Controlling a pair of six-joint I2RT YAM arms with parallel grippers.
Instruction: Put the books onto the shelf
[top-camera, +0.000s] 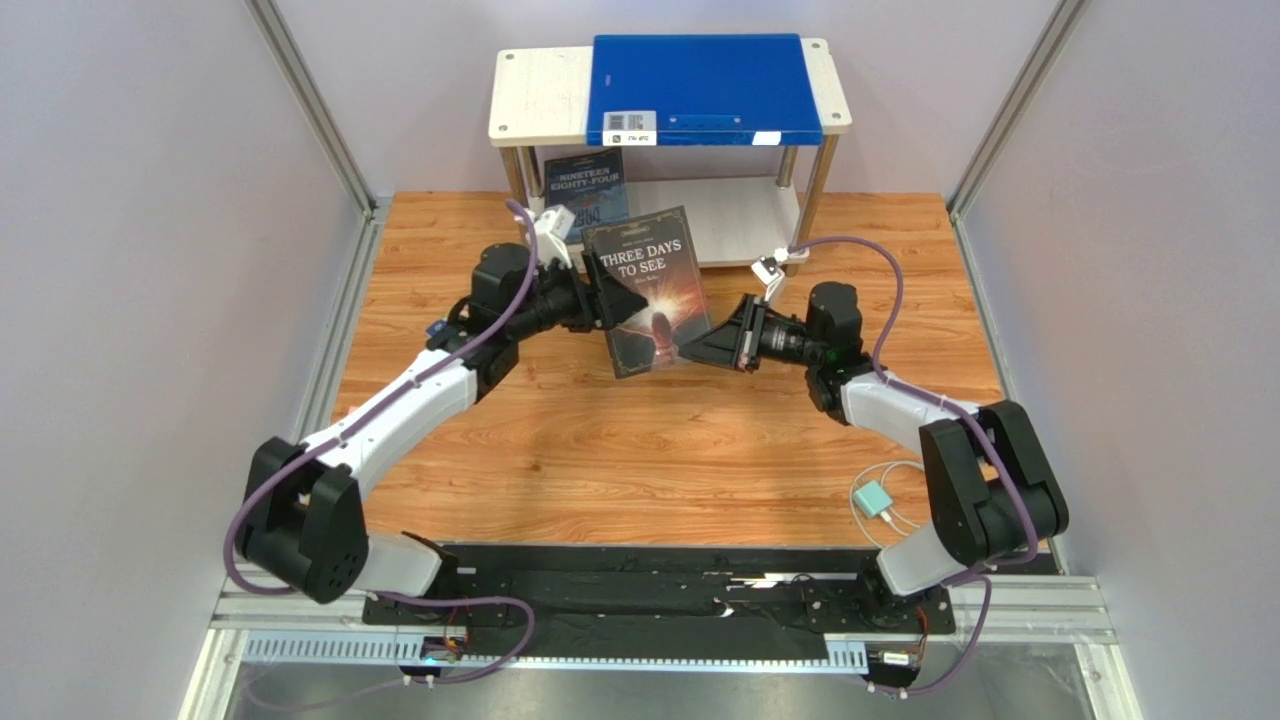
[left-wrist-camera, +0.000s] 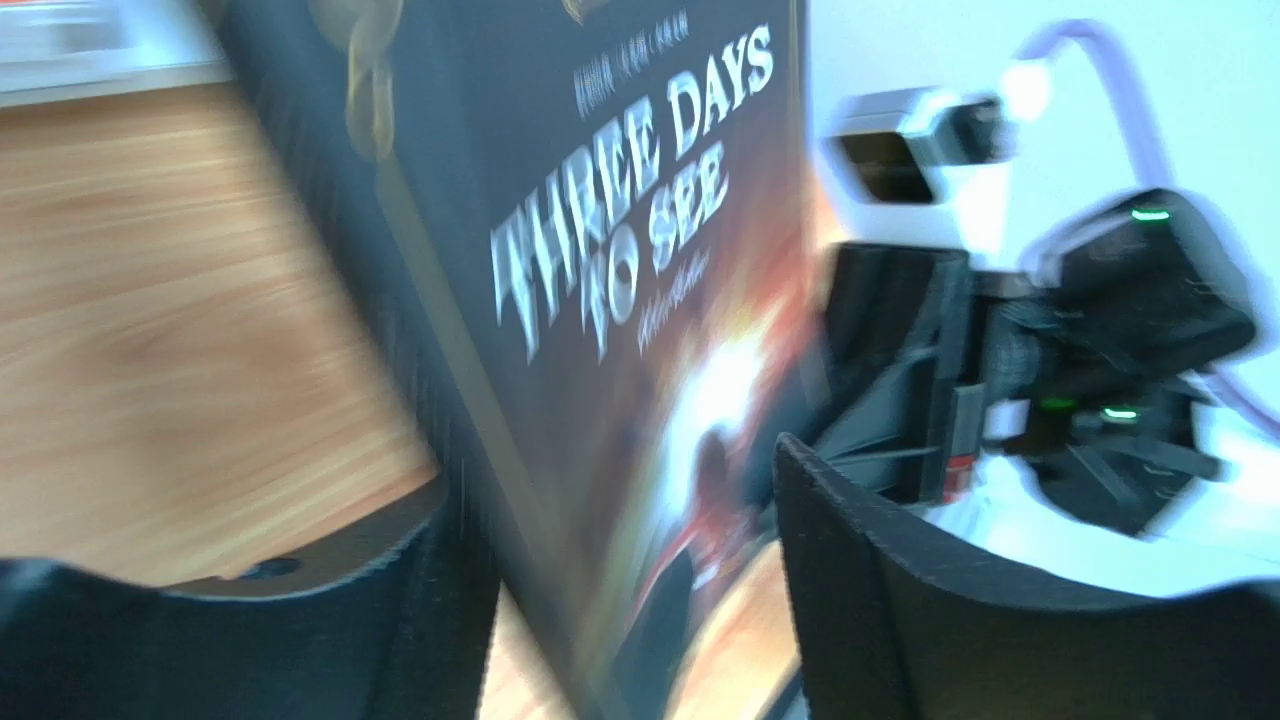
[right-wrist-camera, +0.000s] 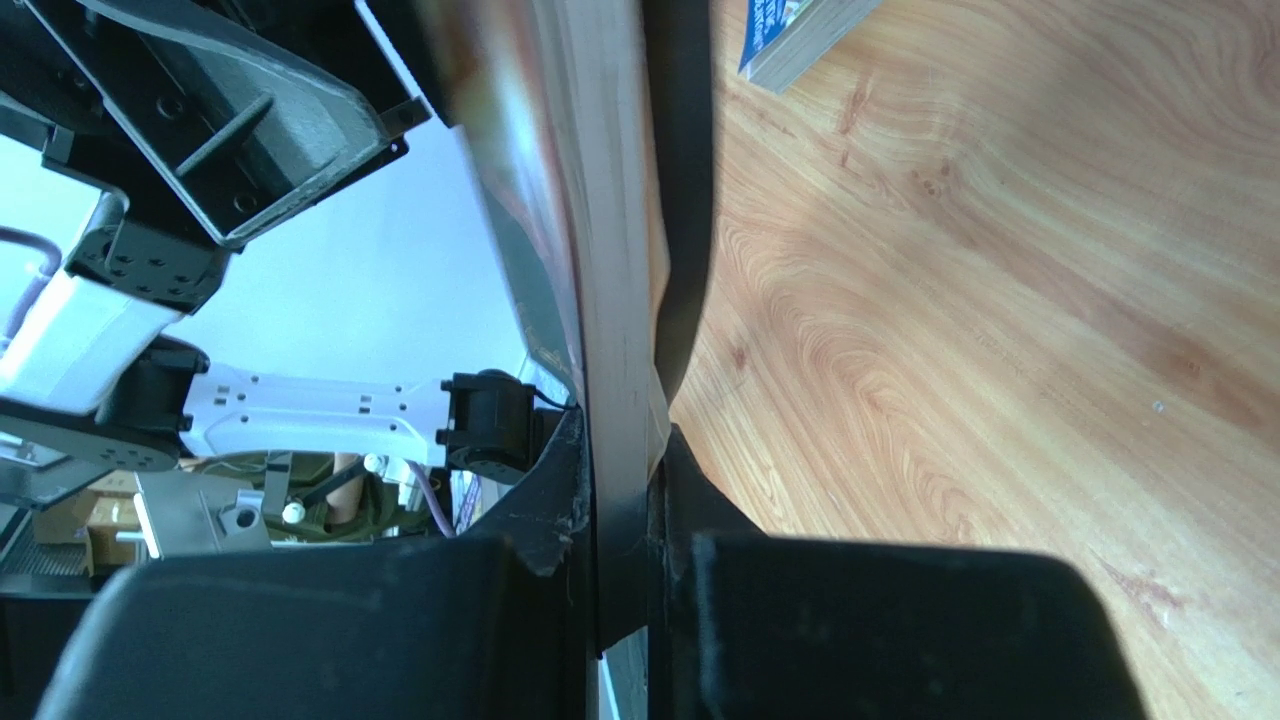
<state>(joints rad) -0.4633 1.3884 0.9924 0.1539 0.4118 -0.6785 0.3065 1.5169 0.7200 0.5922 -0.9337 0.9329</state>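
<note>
Over the wooden table (top-camera: 676, 465), the right gripper (right-wrist-camera: 619, 465) pinches the dark book (top-camera: 649, 285) by its edge, while the left gripper (left-wrist-camera: 616, 503) straddles it with jaws apart.

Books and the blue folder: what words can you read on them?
"THREE DAYS TO SEE": cover of the dark book; the small line beneath it is too small to read.
"NINETEEN EIGHTY-FOUR": cover of the navy book, on the lower board of the shelf.
White label on the blue folder: too small to read.
</note>
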